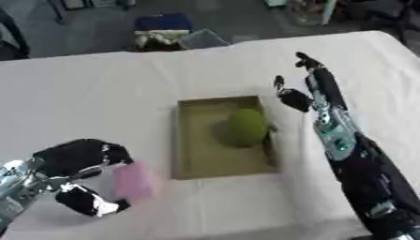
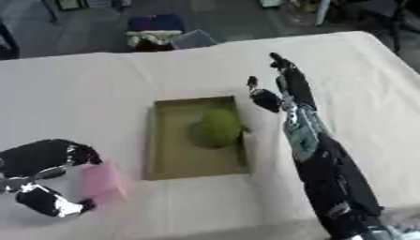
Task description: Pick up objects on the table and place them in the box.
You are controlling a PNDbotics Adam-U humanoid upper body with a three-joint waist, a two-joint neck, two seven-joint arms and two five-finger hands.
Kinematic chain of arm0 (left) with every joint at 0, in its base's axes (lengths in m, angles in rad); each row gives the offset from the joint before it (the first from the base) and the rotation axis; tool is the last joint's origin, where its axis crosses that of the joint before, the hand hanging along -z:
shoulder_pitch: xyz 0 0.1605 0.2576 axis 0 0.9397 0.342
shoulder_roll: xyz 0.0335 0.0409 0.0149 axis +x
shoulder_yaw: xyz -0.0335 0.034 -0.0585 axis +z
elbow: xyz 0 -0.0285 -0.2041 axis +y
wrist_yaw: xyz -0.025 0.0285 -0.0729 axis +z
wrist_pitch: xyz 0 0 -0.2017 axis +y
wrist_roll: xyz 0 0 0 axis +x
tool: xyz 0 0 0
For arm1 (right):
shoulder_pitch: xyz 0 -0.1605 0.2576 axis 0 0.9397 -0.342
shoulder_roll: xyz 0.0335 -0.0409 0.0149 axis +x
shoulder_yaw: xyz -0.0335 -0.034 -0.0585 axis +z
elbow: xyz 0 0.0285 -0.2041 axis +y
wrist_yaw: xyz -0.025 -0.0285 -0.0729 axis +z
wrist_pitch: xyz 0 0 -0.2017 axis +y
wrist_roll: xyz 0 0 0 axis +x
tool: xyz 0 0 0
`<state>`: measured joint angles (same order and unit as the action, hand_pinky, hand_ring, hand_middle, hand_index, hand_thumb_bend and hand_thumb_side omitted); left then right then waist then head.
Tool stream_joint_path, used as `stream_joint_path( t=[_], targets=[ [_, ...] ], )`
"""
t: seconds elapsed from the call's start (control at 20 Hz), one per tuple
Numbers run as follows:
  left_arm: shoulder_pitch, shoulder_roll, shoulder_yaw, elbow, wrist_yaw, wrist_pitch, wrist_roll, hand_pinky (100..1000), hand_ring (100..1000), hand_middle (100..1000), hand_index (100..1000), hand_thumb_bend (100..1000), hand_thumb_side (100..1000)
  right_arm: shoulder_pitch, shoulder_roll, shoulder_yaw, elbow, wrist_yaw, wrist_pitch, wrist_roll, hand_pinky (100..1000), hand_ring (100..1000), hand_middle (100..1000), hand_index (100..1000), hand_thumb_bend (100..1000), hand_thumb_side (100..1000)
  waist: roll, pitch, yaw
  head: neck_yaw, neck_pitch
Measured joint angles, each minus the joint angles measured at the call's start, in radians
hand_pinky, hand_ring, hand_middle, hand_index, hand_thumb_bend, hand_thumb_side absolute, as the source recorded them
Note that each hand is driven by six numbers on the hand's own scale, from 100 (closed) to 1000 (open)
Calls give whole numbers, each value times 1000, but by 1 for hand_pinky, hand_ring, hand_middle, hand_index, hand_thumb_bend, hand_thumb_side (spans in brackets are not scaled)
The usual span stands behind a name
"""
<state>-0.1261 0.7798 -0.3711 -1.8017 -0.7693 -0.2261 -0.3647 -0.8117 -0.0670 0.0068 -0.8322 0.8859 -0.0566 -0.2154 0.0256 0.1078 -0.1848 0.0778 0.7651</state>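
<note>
- Objects number two: one green rounded object (image 1: 243, 126) and one pink block (image 1: 133, 179).
- One box (image 1: 190, 159) stands on the bench (image 1: 98, 103), shallow, open-topped and olive-brown, near the middle of the white cover.
- Green object lies inside the box, toward its right wall and far half; it looks smooth and egg-shaped.
- Pink block sits on the bench, left of the box and apart from it, pale and flat-sided.
- Left hand (image 1: 78, 161), at the lower left, has its fingers (image 1: 100, 205) and thumb curled round the pink block, grasping it from the left.
- Right hand (image 1: 310, 82) is above the bench just right of the box, with fingers stretched out, released, holding nothing, the thumb jutting toward the box.
</note>
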Motion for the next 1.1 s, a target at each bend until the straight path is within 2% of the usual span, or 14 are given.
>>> stream_joint_path(
  t=[0.15, 0.35, 0.55, 0.8, 1.1],
  targets=[
    [-10, 0, 4, -12, 47, 5, 32, 686, 615, 591, 715, 100, 311, 2, 0, 0, 0, 0, 0, 0, 778, 936, 785, 969, 182, 459, 0, 0, 0, 0, 0],
    [-53, 1, 24, -34, 105, 28, 74, 687, 615, 594, 719, 100, 304, 3, 0, 0, 0, 0, 0, 0, 778, 936, 785, 969, 182, 458, 0, -2, 0, 0, 0],
    [-146, 0, 30, -25, 137, 48, 77, 694, 625, 606, 728, 100, 295, 3, 1, 1, 0, 0, 0, 0, 778, 936, 786, 969, 183, 459, -2, -4, -4, 0, 0],
    [-295, -54, 6, 81, 129, 35, 52, 707, 645, 628, 743, 100, 297, 3, 2, 5, 1, 0, -3, 3, 778, 936, 786, 969, 183, 459, -6, -4, -10, 4, 0],
    [-435, -162, -34, 250, 61, -32, 42, 717, 663, 654, 757, 100, 344, 3, 5, 6, 2, -2, -4, 4, 778, 937, 786, 969, 183, 459, -12, -4, -18, 10, 0]
  ],
)
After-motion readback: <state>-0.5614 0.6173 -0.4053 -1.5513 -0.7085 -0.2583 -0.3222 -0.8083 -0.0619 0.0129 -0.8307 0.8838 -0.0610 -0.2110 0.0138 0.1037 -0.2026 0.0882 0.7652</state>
